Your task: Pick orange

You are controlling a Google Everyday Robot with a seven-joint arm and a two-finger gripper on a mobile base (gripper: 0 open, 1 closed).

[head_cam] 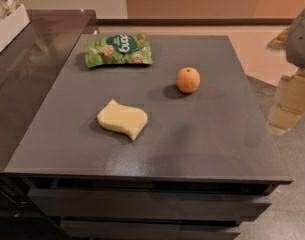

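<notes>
One orange [188,80] sits well left of the gripper [289,104] at far right (open).

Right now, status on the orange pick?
Tool at far right, beyond the table edge, apart from orange. Orange on table, untouched. Sponge and green bag lie to its other side; nothing between.

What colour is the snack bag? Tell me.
The snack bag is green with white lettering, camera view. The gripper hangs right of the table.
</notes>
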